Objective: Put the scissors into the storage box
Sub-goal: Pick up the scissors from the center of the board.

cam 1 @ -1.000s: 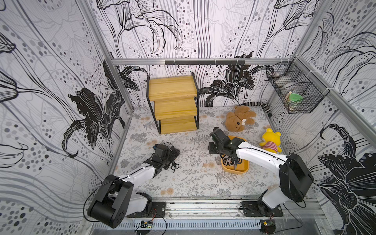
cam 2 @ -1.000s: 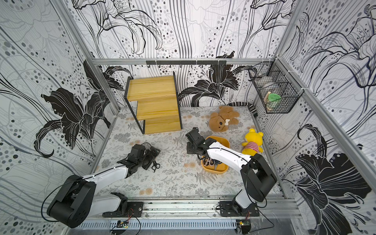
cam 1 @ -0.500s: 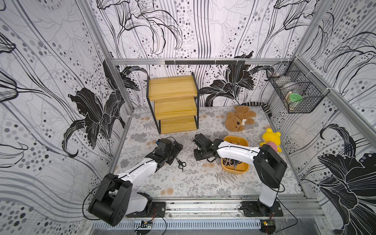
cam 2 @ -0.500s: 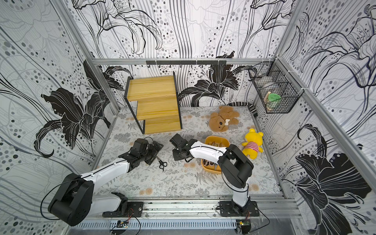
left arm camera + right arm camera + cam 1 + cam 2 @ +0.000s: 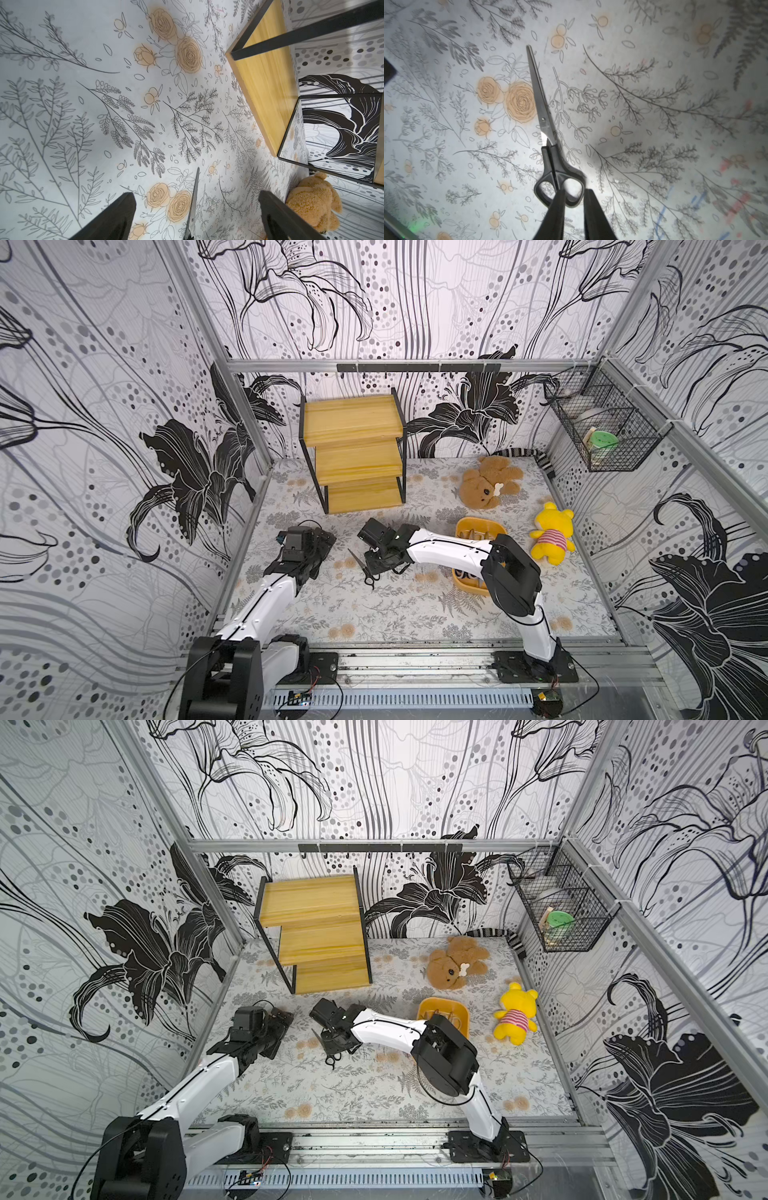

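Observation:
A black-handled pair of scissors (image 5: 360, 565) (image 5: 329, 1052) (image 5: 544, 116) lies flat on the flowered mat, mid-table, blades together. My right gripper (image 5: 574, 193) (image 5: 372, 571) (image 5: 335, 1049) reaches across from the right, its fingers part open above the handle loops. The left gripper (image 5: 196, 193) (image 5: 320, 544) (image 5: 279, 1028) hovers left of the scissors, open and empty; the blades show between its fingers. The yellow-orange storage box (image 5: 480, 526) (image 5: 441, 1005) sits to the right, partly hidden by the right arm, with black scissor handles (image 5: 464, 573) inside.
A tiered wooden shelf (image 5: 353, 456) stands at the back, just behind the two grippers. A brown teddy (image 5: 490, 487) and a yellow bear (image 5: 550, 533) lie near the box. A black wire basket (image 5: 602, 435) hangs on the right wall.
The right arm swung left from the storage box to the scissors and narrowed its jaws above the handle loops. The left gripper slid the scissors toward mid-table, then drew back.

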{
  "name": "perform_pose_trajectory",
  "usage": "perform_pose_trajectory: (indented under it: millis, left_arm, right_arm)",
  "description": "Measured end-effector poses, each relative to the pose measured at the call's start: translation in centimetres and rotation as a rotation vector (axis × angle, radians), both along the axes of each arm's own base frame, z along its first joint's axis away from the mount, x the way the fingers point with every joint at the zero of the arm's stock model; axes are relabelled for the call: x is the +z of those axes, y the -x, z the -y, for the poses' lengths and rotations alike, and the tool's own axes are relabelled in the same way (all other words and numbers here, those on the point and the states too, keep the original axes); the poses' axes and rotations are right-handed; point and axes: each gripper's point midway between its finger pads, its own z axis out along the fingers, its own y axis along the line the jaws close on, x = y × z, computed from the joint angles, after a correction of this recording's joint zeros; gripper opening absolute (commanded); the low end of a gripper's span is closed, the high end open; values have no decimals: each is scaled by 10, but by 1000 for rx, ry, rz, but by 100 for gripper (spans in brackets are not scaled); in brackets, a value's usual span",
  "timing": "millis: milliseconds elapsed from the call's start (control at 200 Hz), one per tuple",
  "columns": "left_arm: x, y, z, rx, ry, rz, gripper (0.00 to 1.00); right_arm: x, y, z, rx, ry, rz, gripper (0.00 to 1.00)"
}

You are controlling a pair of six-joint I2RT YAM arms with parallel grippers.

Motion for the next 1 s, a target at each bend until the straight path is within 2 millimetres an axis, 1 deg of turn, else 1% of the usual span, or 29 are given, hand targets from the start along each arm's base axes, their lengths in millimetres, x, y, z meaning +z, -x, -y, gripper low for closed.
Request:
perform_pose_trajectory:
  millis: [80, 195, 280, 440, 616, 781, 861, 996]
  left_arm:
    - [0, 0, -1, 0, -4, 1, 97]
    - [-6, 5, -1, -4, -5, -15, 97]
    - [-11, 8, -1, -9, -4, -25, 97]
    - [-15, 12, -1, -10, -5, -34, 97]
    - [-16, 14, -1, -10, -5, -33, 97]
    - [-16, 14, -1, -10, -5, -34, 97]
    - [-16, 14, -1, -10, -5, -33, 97]
    - [-17, 15, -1, -10, -5, -34, 97]
  right_arm:
    - [-4, 3, 2, -3, 25, -11, 21]
    - [-11, 3, 0, -11, 39, -21, 22]
    - [-17, 5, 2, -17, 54, -33, 22]
    - [-20, 7, 3, -21, 65, -42, 22]
    - [-24, 9, 1, -17, 74, -47, 22]
    - [-34, 10, 0, -14, 99, -56, 21]
    - [-31, 9, -1, -19, 97, -50, 21]
    - [-33, 7, 1, -32, 113, -48, 19]
